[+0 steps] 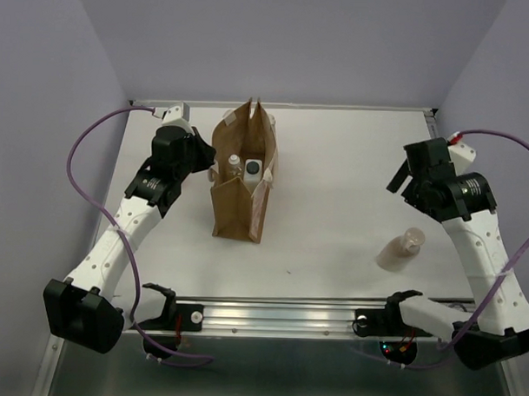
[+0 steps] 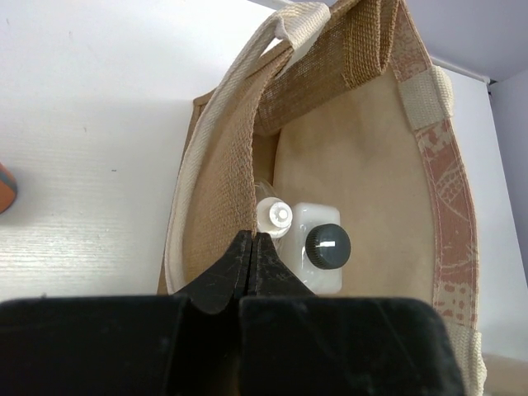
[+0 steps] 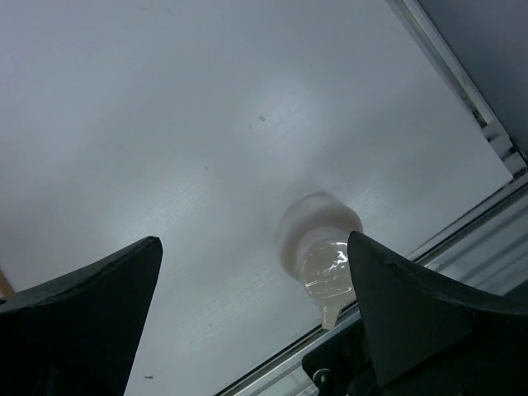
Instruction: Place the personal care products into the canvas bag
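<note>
The canvas bag (image 1: 240, 206) stands upright, left of centre. My left gripper (image 1: 211, 168) is shut on the bag's left rim (image 2: 223, 190). Inside the bag I see the clear squarish bottle with the black cap (image 2: 327, 247) and a white-topped bottle (image 2: 275, 215) beside it; both also show from above (image 1: 252, 166). The beige-peach bottle (image 1: 400, 249) stands upright on the table at the right. My right gripper (image 1: 402, 187) is open and empty, up above the table; the bottle (image 3: 320, 252) shows below, close to its right finger. The amber bottle is not clearly seen.
An orange-brown object (image 2: 4, 188) is cut off by the left edge of the left wrist view, on the table beside the bag. A metal rail (image 1: 278, 316) runs along the table's near edge, just beyond the standing bottle. Purple walls surround the table.
</note>
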You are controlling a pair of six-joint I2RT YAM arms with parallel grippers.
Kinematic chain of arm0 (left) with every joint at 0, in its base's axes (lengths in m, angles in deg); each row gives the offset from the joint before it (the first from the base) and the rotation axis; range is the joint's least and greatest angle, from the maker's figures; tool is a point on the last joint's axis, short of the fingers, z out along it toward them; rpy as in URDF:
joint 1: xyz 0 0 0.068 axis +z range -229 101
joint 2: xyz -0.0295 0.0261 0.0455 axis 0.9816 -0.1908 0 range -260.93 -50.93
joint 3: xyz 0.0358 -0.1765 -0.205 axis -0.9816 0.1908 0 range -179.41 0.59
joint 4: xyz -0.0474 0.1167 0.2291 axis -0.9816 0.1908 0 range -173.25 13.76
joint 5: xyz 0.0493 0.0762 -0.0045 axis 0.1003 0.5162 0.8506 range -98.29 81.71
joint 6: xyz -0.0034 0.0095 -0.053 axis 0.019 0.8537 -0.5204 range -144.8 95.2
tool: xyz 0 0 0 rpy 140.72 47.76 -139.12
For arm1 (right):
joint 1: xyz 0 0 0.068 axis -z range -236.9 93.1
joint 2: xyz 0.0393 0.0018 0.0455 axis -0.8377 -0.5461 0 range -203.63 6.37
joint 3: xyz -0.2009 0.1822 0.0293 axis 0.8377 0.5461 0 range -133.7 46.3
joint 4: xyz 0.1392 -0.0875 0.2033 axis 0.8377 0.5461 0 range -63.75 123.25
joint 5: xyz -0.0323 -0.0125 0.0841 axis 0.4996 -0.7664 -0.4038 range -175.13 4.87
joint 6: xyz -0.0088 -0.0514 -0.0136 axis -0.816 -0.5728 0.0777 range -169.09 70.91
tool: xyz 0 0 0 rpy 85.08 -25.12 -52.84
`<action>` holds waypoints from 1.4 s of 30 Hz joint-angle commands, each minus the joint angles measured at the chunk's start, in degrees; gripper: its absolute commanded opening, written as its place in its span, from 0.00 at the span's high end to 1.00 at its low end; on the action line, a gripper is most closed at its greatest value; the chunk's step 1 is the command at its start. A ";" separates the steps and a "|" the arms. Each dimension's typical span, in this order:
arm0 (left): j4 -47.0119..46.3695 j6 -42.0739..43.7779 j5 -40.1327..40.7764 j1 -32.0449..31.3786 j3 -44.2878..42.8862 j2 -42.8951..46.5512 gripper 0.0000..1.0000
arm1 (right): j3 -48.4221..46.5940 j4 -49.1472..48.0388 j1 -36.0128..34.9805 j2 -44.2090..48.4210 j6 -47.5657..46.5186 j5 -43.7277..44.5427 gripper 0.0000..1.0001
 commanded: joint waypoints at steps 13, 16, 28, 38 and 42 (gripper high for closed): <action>-1.08 1.12 -2.32 -0.28 0.81 -3.39 1.00 | 18.88 4.03 16.70 -1.91 -1.90 -15.00 0.00; -1.08 1.12 -2.05 -0.28 0.81 -3.74 1.00 | 21.70 5.34 16.70 -1.47 -2.16 -15.71 0.00; -0.91 1.30 -2.67 -0.28 0.81 -4.18 1.00 | 25.85 5.26 17.84 -0.68 1.44 -10.36 0.00; -0.82 1.56 -2.41 -0.28 0.81 -4.27 1.00 | 25.49 0.52 17.84 -2.00 5.39 -8.60 0.00; -0.82 1.48 -2.67 -0.28 0.73 -4.71 1.00 | 25.14 -0.97 17.84 -2.00 6.63 -7.62 0.00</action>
